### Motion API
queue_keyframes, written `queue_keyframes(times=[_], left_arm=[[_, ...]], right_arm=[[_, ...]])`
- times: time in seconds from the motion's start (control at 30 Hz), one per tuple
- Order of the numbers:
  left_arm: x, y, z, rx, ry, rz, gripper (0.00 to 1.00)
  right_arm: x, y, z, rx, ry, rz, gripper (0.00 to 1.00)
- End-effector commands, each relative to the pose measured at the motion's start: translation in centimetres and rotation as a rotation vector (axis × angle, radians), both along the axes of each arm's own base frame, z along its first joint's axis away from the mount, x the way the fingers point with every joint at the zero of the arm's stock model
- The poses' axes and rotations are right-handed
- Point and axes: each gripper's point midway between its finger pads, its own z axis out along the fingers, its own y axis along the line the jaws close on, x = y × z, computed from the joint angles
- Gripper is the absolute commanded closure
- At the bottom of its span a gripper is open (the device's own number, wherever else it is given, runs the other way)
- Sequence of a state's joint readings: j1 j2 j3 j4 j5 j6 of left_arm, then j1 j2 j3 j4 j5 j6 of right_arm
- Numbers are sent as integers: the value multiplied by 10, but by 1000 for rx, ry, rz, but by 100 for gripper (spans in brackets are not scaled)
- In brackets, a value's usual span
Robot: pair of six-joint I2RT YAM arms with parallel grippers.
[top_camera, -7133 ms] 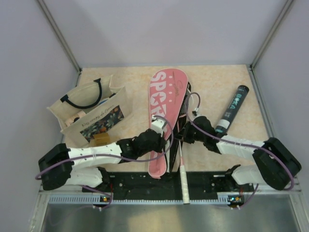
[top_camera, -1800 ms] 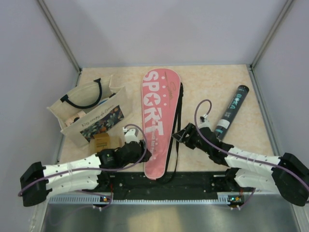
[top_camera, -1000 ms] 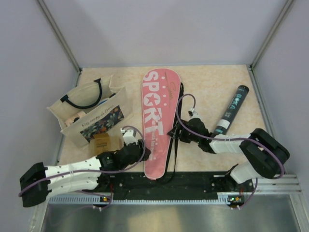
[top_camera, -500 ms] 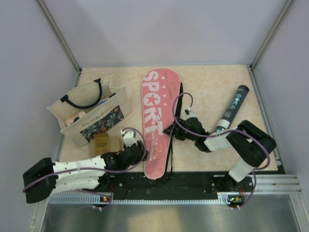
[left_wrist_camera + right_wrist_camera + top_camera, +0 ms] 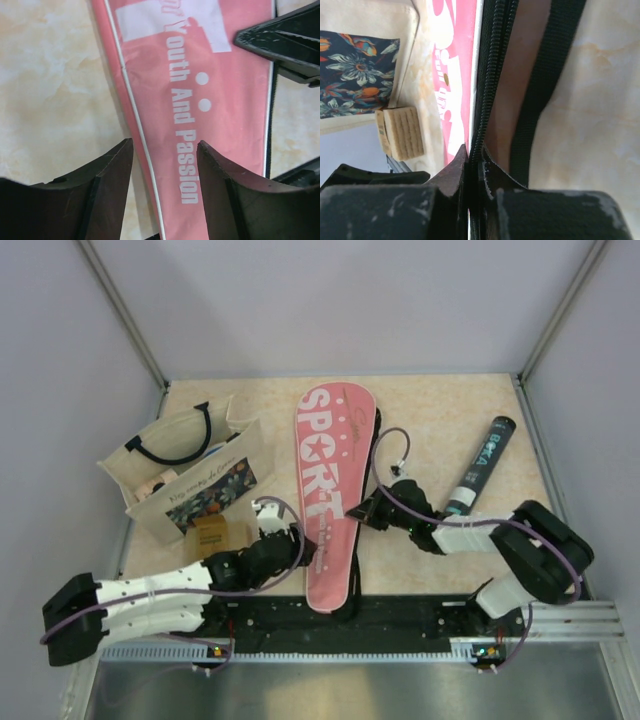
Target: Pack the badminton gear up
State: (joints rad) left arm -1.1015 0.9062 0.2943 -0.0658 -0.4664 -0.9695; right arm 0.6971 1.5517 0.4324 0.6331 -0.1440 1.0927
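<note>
From above, the pink cover (image 5: 331, 480) lies flat in the middle of the table (image 5: 440, 410), its wide end far and its narrow end near; its black strap (image 5: 372, 455) runs along its right edge; the black tube (image 5: 480, 468) lies well apart on the right, near the right wall; the beige tote bag (image 5: 190, 475) stands on the left, with the small brown box (image 5: 210, 533) just beside it on its near side; the left gripper (image 5: 300, 545) is at the cover's left edge, the right gripper (image 5: 365, 515) at its right edge.

Left wrist: the left gripper (image 5: 165, 150) has its jaws parted, one finger (image 5: 107, 190) over bare table and the other over the pink cover (image 5: 225, 100), the cover's white-piped left edge between them; nothing is grasped.

Right wrist: the right gripper (image 5: 472, 160) is clenched on the cover's black zipper (image 5: 490, 75) edge; the strap (image 5: 545, 85) lies just right of it; the pink cover (image 5: 455, 60), brown box (image 5: 400, 132) and flower-printed tote bag (image 5: 360, 50) show to the left.
</note>
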Motion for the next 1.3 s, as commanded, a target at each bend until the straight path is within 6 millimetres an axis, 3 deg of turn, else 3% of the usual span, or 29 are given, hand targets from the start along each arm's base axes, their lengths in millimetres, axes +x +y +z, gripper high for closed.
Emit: queue_keyframes(times=[0.0,0.17,0.23,0.3,0.43,0.6,0.7,0.8,0.93,1.13,1.27], left_arm=[[13,-13,57,-65,-180,-71,40],[13,-16,86,75,-485,-323,39],[12,-18,103,116,-595,-399,39],[7,-22,117,159,-673,-494,38],[-4,-31,121,211,-766,-644,37],[-13,-27,136,171,-868,-667,36],[-10,-22,139,216,-847,-666,36],[-3,-16,136,231,-736,-602,39],[-21,-22,124,224,-769,-729,42],[-27,-23,147,266,-907,-813,39],[-30,-27,152,292,-922,-872,35]], right_arm=[[22,-15,47,-74,-21,-112,100],[34,-36,90,-163,-72,-211,100],[33,-41,95,-199,-59,-218,100],[37,-42,101,-215,-37,-236,100],[46,-29,119,-182,4,-250,100],[61,-21,145,-214,-1,-247,100],[65,-17,145,-239,-28,-215,100],[67,-29,128,-297,29,-283,100],[73,-30,128,-306,68,-332,100],[88,-35,135,-405,150,-402,100],[93,-30,137,-401,217,-434,100]])
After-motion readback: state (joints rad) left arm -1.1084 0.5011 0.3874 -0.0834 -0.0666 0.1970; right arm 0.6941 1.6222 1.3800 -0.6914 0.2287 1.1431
